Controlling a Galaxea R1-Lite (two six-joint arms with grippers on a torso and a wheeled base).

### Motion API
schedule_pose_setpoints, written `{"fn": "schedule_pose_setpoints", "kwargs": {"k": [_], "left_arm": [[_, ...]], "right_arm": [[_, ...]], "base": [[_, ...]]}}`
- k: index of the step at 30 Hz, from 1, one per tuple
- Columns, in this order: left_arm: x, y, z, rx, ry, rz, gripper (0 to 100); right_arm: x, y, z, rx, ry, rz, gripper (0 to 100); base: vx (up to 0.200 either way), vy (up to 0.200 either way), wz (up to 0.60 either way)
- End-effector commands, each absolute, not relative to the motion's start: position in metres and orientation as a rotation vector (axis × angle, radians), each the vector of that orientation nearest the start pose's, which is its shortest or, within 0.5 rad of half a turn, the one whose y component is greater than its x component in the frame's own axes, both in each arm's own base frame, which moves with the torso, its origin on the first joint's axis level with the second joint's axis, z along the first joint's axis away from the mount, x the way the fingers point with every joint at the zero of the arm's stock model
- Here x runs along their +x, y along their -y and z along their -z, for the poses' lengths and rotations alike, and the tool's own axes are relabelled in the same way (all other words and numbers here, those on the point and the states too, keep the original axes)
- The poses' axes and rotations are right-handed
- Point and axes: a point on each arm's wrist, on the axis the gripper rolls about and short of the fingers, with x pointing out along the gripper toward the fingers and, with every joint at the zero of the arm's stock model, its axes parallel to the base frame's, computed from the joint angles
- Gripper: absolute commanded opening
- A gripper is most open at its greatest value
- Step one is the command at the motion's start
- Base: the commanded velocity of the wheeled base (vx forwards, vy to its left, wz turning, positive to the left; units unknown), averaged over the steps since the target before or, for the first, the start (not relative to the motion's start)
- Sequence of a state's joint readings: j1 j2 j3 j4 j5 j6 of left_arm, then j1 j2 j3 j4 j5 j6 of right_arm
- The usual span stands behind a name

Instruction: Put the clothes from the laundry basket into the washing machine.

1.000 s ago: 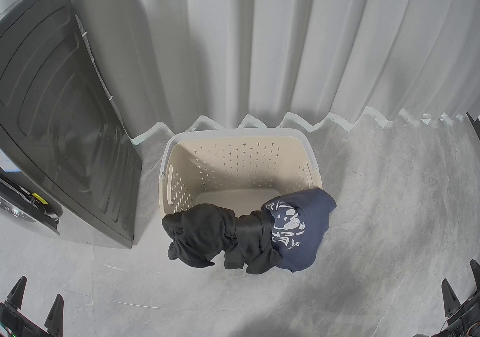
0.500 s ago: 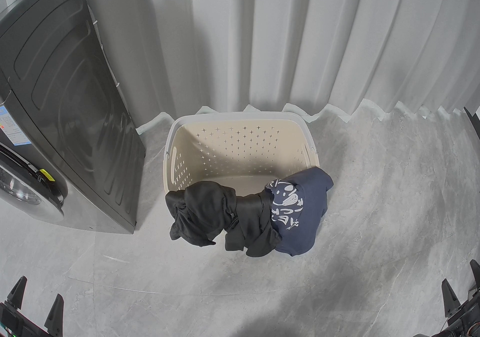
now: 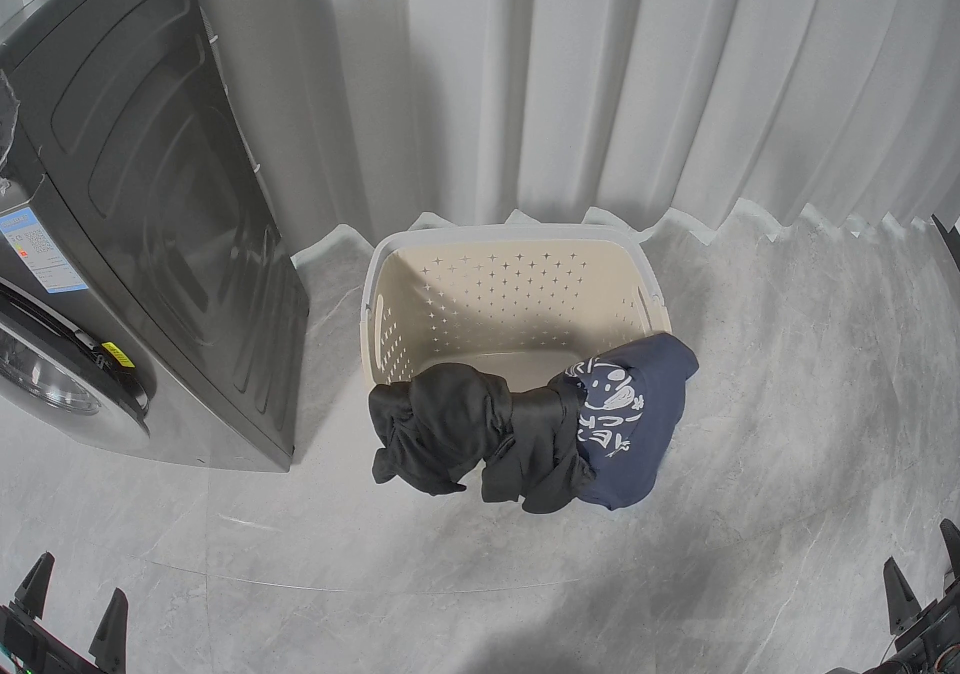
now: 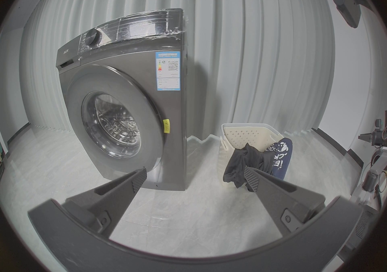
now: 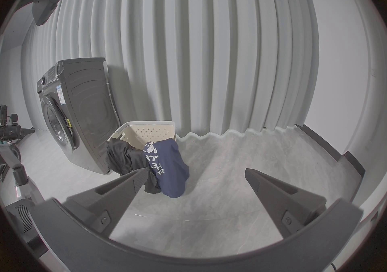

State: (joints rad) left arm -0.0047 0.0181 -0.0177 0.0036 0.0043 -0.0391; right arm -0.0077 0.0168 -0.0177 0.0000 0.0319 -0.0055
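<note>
A cream laundry basket (image 3: 510, 238) stands on the floor before the curtain. Over its near rim hang a black garment (image 3: 460, 426) and a navy garment with a white print (image 3: 635, 411). The dark grey washing machine (image 3: 140, 206) stands to its left, and its round glass door (image 4: 111, 125) stands ajar. My left gripper (image 3: 79, 581) is low at the near left, open and empty. Low at the near right sits my right gripper (image 3: 918, 551), open and empty too. Both are well short of the basket (image 4: 242, 133) (image 5: 141, 129).
A white pleated curtain (image 3: 600, 56) runs behind the basket and the machine. Grey marbled floor (image 3: 790, 406) lies open to the right of the basket and between it and my grippers. A narrow gap separates the machine's side from the basket.
The whole head picture has shifted, so the camera moved: the basket now sits further right and more of the machine's front shows. The clothes hold their places; both grippers have moved level.
</note>
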Motion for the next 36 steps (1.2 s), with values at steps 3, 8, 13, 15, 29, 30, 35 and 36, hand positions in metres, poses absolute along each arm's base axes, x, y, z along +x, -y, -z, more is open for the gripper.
{"fn": "schedule_pose_setpoints", "kwargs": {"k": [3,8,13,15,29,30,35,36], "left_arm": [[-0.0224,-0.0002,-0.0762,-0.041,-0.008,0.0,100],[-0.0224,-0.0002,-0.0762,-0.04,-0.008,0.0,100],[-0.0224,-0.0002,-0.0762,-0.04,-0.008,0.0,100],[-0.0224,-0.0002,-0.0762,-0.041,-0.008,0.0,100],[-0.0224,-0.0002,-0.0762,-0.043,-0.008,-0.002,100],[-0.0224,-0.0002,-0.0762,-0.041,-0.008,-0.002,100],[-0.0224,-0.0002,-0.0762,-0.043,-0.008,-0.002,100],[-0.0224,-0.0002,-0.0762,-0.043,-0.008,-0.002,100]], "right_arm": [[-0.0218,-0.0009,-0.0758,-0.006,-0.014,-0.025,100],[-0.0218,-0.0009,-0.0758,-0.006,-0.014,-0.025,100],[-0.0218,-0.0009,-0.0758,-0.007,-0.014,-0.026,100],[-0.0218,-0.0009,-0.0758,-0.007,-0.014,-0.026,100],[-0.0218,-0.0009,-0.0758,-0.007,-0.014,-0.026,100],[-0.0218,-0.0009,-0.0758,-0.007,-0.014,-0.026,100],[-0.0218,-0.0009,-0.0758,-0.007,-0.014,-0.026,100],[-0.0218,-0.0009,-0.0758,-0.007,-0.014,-0.026,100]], "base": [[0.0,0.2,0.0],[0.0,0.2,0.0],[0.0,0.2,0.0],[0.0,0.2,0.0],[0.0,0.2,0.0],[0.0,0.2,0.0],[0.0,0.2,0.0],[0.0,0.2,0.0]]}}
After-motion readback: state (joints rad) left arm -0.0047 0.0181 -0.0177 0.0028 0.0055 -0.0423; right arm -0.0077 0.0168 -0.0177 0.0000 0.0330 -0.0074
